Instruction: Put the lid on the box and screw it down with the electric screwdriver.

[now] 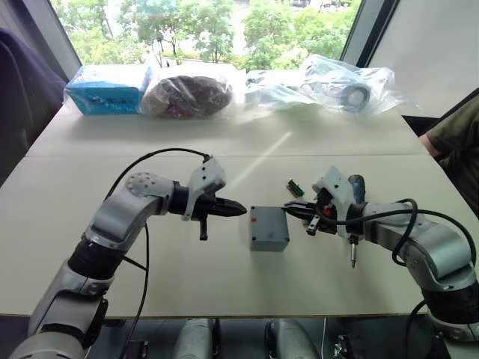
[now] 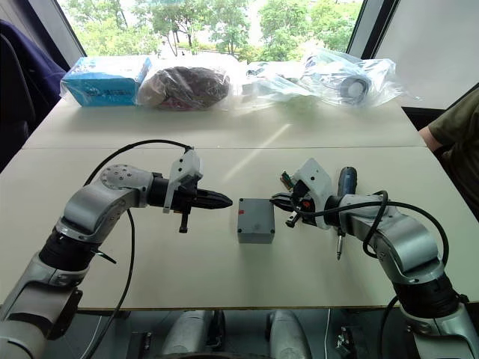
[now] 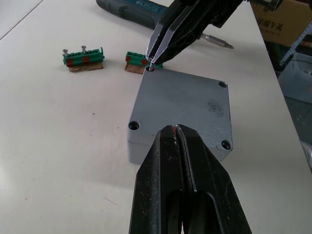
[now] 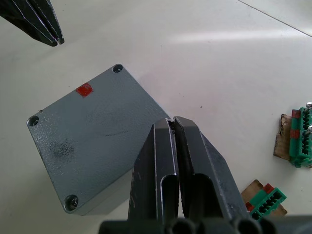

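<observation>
Lid [image 3: 183, 100] seated on box [image 1: 269, 228], mid-table between both grippers. Right gripper [image 3: 152, 60] pinching a screw at one corner hole (one screw apparently in already); left gripper [image 1: 238, 209] closed, empty, hovering beside. Screwdriver [image 1: 354, 217] lying unused; driving left to do.

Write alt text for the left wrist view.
A shut black left gripper points at a closed grey box, its lid on. The right gripper touches a screw at the far corner; the electric screwdriver lies behind, by two green terminal blocks.
</observation>
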